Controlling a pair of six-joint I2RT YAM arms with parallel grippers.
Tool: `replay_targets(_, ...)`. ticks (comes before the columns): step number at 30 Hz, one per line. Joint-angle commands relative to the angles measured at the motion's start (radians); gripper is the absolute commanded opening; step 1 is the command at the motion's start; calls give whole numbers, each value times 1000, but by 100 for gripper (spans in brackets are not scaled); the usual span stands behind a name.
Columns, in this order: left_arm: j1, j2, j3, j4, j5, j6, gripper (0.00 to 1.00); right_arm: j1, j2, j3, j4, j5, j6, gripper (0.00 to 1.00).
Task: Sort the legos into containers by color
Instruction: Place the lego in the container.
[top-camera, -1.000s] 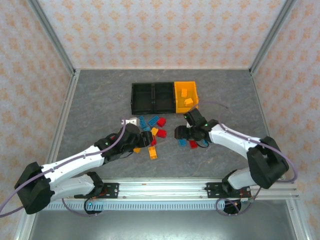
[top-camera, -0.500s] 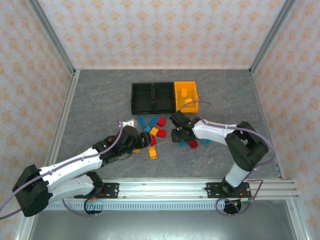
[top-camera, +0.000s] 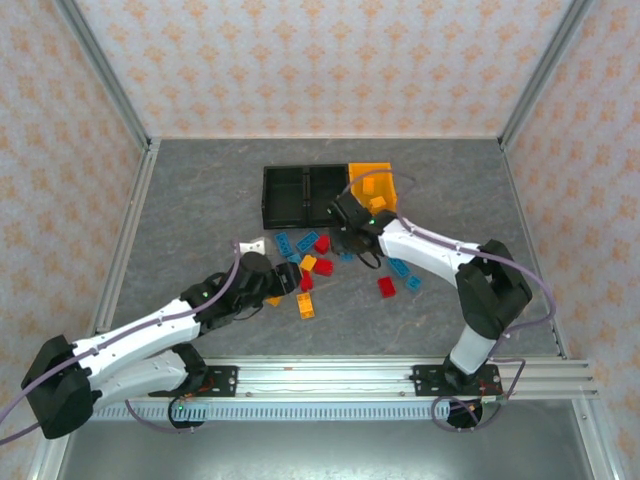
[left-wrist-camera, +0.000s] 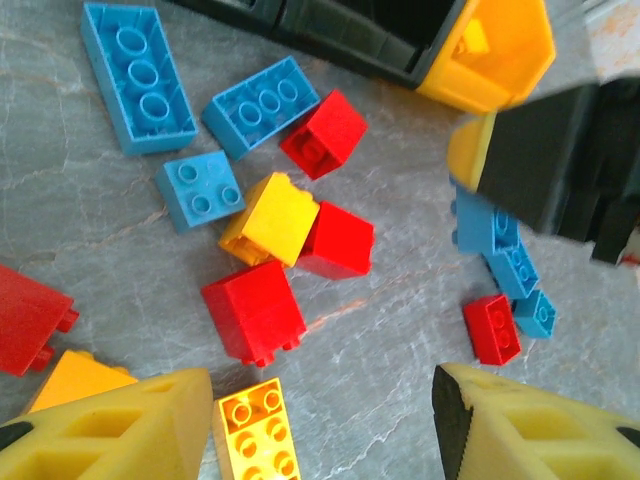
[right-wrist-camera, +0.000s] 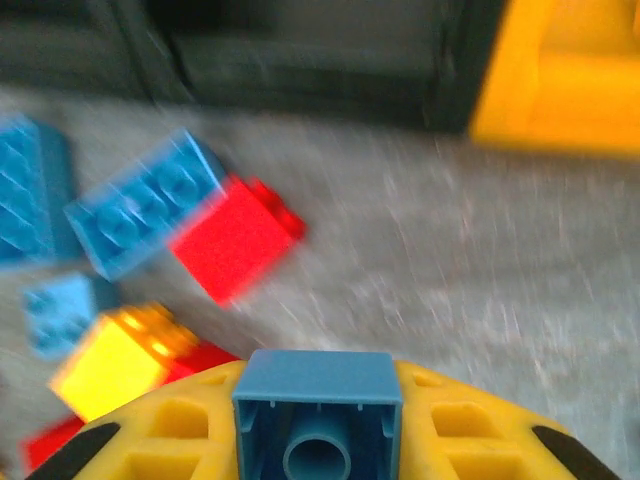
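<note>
At twelve o'clock of the pile (top-camera: 308, 265), the right pincer (right-wrist-camera: 318, 440) pinches a blue brick (right-wrist-camera: 318, 395). I think a black bin (top-camera: 285, 168) comes next. The left pincer (left-wrist-camera: 322, 405) hangs open, empty.

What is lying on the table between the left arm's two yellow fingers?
In the left wrist view, an orange-yellow studded brick lies just inside one finger; the rest of the gap to the other finger is bare grey table.

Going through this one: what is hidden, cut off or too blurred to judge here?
Top view: the right gripper covers the blue brick it grips.
Right wrist view: blur smears the black bins; the bottom edge cuts that brick.
Left wrist view: the left edge cuts a red brick.
</note>
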Motion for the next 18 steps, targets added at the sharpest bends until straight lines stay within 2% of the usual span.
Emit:
replay_targets(1,34,-25,1,48,-9,-9,62,-21,69,117,-23,52,-16,30)
replay_targets(8,102,-26,72,32,15,27,65,-74,261,386,-28,58,-20,30)
replay_targets(18,108,-38,53,14,13,6,65,-127,526,676,-73,96,-7,31)
